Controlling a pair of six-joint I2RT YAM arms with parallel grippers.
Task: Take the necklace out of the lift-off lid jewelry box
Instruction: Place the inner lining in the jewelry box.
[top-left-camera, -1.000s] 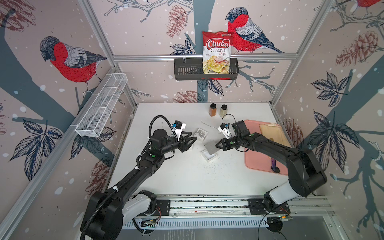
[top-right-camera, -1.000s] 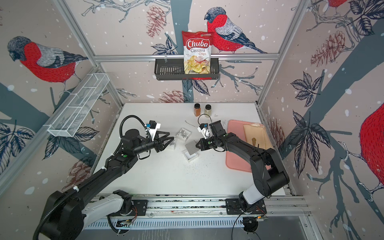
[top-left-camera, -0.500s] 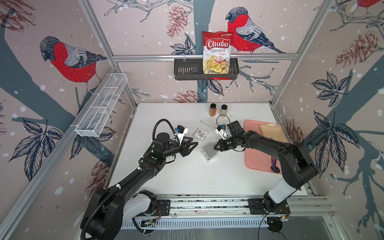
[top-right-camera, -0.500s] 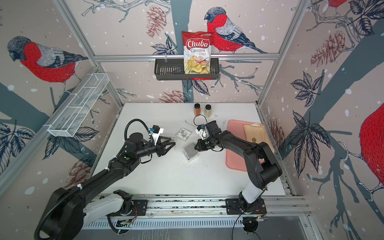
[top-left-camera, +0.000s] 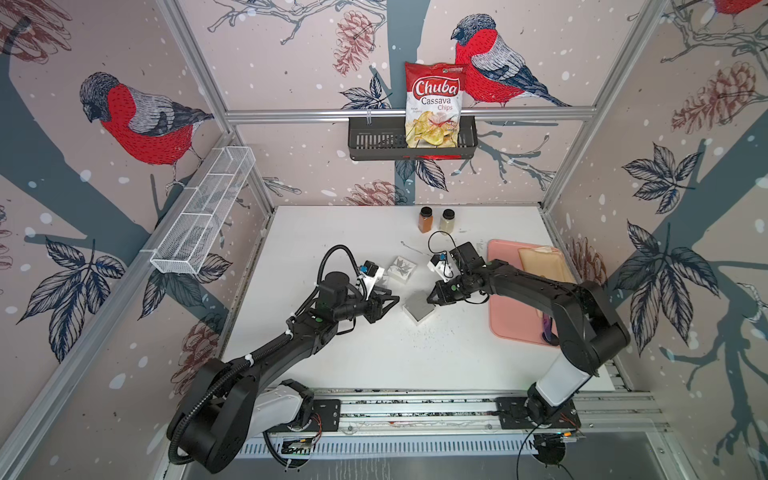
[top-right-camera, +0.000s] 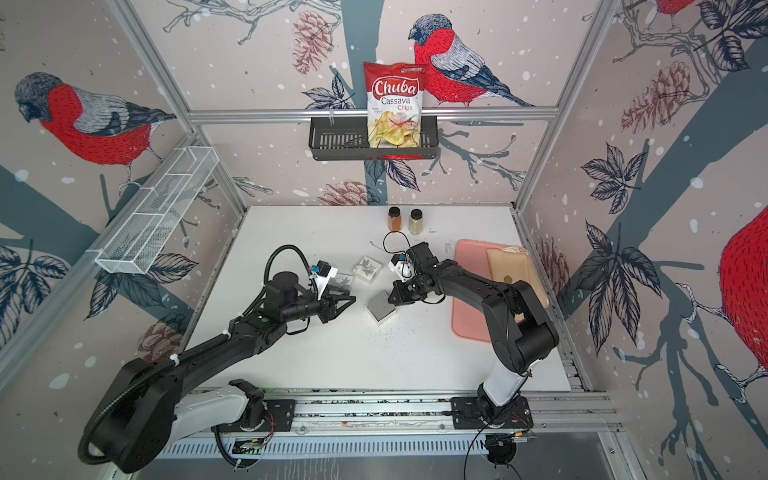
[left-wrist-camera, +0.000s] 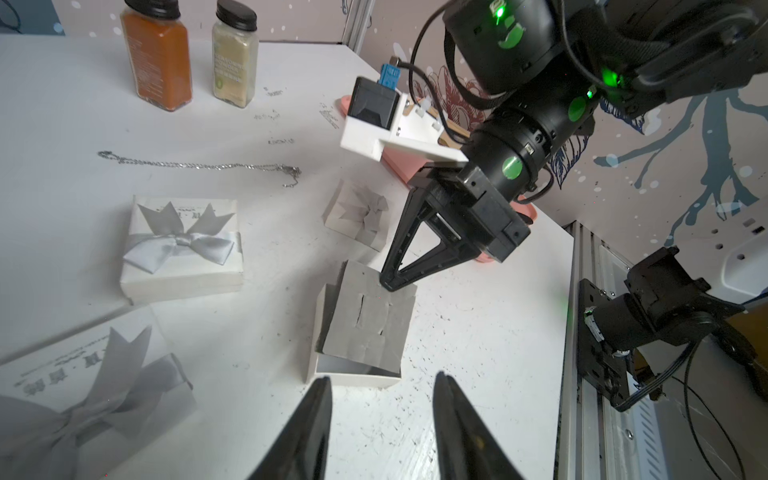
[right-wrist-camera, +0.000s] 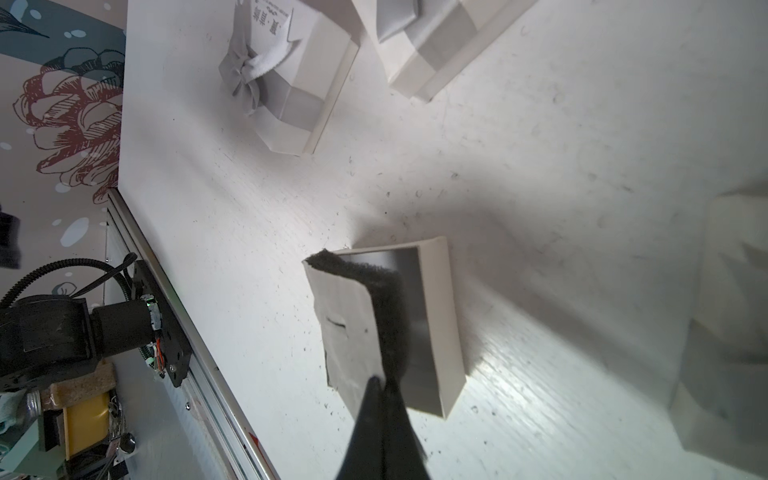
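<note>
We clench our right hand (left-wrist-camera: 390, 284) on the foam insert (left-wrist-camera: 368, 320), tilting it from the jewelry box (left-wrist-camera: 353, 376) at centre, while our left hand (left-wrist-camera: 382, 379) is released nearby, likely to steady it, and the necklace (left-wrist-camera: 199, 166) lies on the worktop (left-wrist-camera: 62, 104), upper left.

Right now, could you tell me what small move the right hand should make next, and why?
Probably lower the gray pad flat into the box: the right hand pinches its tilted, raised edge, and the necklace already lies out on the table.
</note>
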